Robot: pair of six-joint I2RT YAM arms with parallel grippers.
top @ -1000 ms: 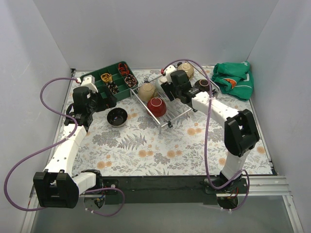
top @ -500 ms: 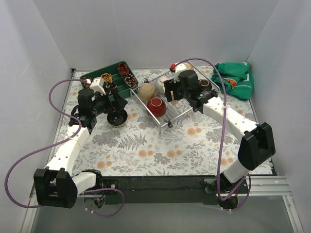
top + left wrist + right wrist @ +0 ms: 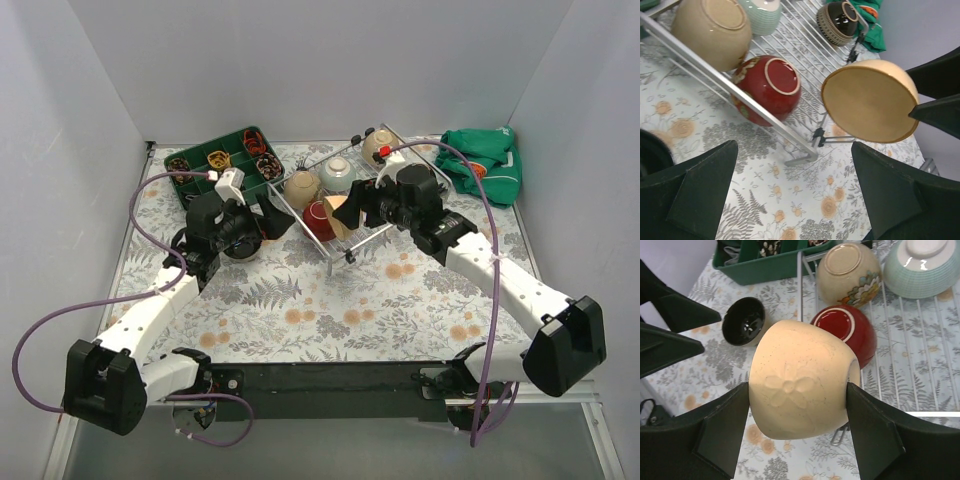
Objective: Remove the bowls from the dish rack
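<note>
My right gripper [image 3: 345,212] is shut on a beige bowl [image 3: 338,207] and holds it on its side above the near left edge of the silver wire dish rack [image 3: 362,240]. In the right wrist view the bowl [image 3: 800,385] sits between both fingers. A red bowl [image 3: 317,222], a beige bowl [image 3: 301,188] and a mint bowl [image 3: 338,173] lie in the rack; another beige bowl [image 3: 378,146] is at its far end. A dark brown bowl [image 3: 840,20] shows in the left wrist view. My left gripper [image 3: 270,222] is open and empty, left of the rack, facing the held bowl [image 3: 870,100].
A black bowl [image 3: 742,320] stands upright on the floral cloth left of the rack, under my left gripper. A green compartmented tray [image 3: 215,165] is at the back left. A green cloth [image 3: 485,160] lies at the back right. White walls close in three sides.
My right gripper has lifted the beige bowl out of the rack and carried it toward the near left. My left arm has swung right toward the rack.
</note>
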